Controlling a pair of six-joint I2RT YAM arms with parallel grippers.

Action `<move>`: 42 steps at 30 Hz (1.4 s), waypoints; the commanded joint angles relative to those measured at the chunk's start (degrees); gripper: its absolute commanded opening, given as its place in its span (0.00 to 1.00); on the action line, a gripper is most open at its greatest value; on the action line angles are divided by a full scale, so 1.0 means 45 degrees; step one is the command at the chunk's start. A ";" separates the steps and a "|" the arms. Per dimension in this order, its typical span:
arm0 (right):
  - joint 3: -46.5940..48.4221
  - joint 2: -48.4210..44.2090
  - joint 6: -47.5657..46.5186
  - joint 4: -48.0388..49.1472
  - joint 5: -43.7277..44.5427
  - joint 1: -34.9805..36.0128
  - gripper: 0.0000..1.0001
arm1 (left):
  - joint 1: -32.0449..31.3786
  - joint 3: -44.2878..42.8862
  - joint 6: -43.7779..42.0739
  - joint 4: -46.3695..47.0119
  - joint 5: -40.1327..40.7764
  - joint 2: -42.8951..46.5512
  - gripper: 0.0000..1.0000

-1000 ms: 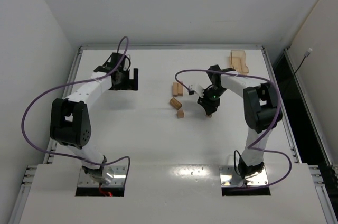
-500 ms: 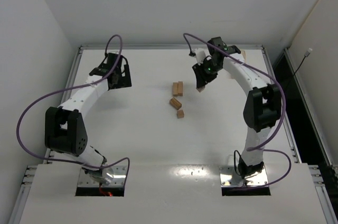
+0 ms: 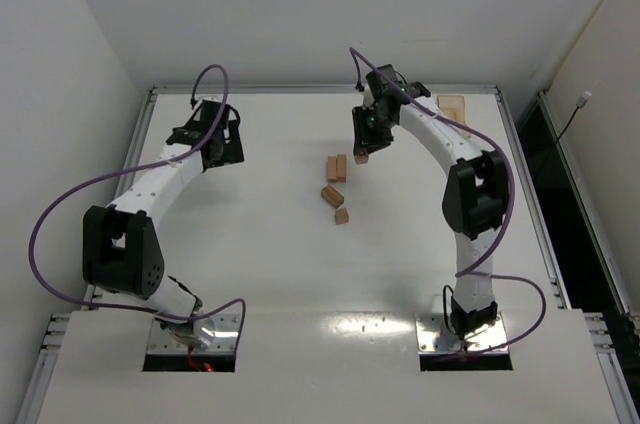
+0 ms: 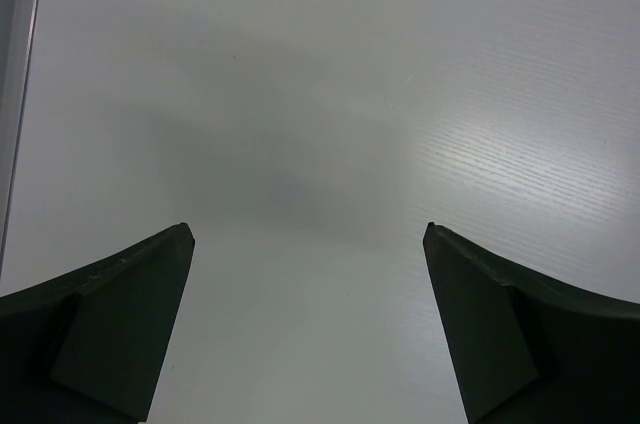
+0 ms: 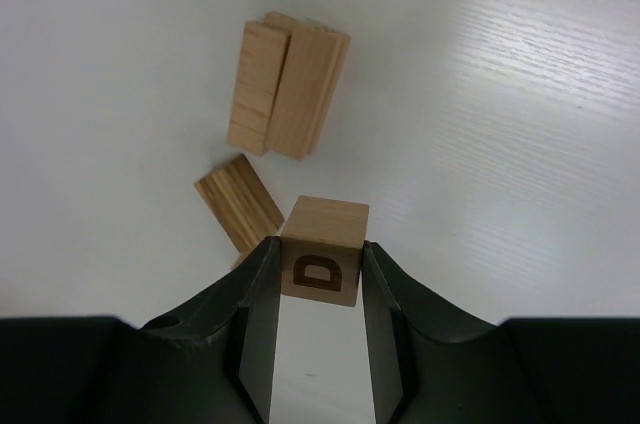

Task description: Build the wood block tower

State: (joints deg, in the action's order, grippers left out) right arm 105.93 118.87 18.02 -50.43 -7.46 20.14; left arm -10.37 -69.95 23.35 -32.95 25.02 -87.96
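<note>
My right gripper (image 5: 318, 264) is shut on a small tan wood cube marked D (image 5: 323, 262), held above the table. In the top view this gripper (image 3: 362, 147) hangs just right of two oblong wood bars (image 3: 336, 167) lying side by side. Nearer to me lie a tilted block (image 3: 331, 195) and a little cube (image 3: 342, 215). The right wrist view shows the two bars (image 5: 287, 89) ahead of the held cube and the tilted block (image 5: 239, 202) to its left. My left gripper (image 3: 215, 141) stands open over bare table at the far left, its fingers (image 4: 120, 324) wide apart with nothing between them.
A flat pale-wood tray (image 3: 452, 112) sits at the table's back right corner, behind the right arm. The raised table rim (image 3: 320, 89) runs along the back. Purple cables loop above both arms.
My right gripper has carried the cube away from the near right of the blocks, back and leftward, to beside the two bars. The left gripper has drifted slightly left and stayed open.
</note>
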 commanded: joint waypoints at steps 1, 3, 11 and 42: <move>0.1107 0.0302 0.1697 0.0757 -0.0117 0.0114 0.00 | 0.0156 -0.0080 0.0123 0.0271 0.0242 0.0094 1.00; 0.1265 0.0460 0.2048 0.1147 -0.0409 0.0114 0.00 | 0.0156 -0.0080 0.0123 0.0271 0.0242 -0.0023 1.00; 0.2103 0.1260 0.2928 0.1637 -0.0822 0.0348 0.00 | 0.0156 -0.0080 0.0123 0.0271 0.0125 -0.0140 1.00; 0.3316 0.3233 0.1718 0.1755 0.1424 0.1266 0.00 | 0.0273 -0.0080 0.0240 0.0388 -0.0286 -0.0394 1.00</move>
State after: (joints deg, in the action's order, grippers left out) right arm 118.96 133.19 25.91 -43.75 -1.87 25.85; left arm -10.02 -69.95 23.64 -32.47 24.03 -89.52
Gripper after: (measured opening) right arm 0.306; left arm 0.995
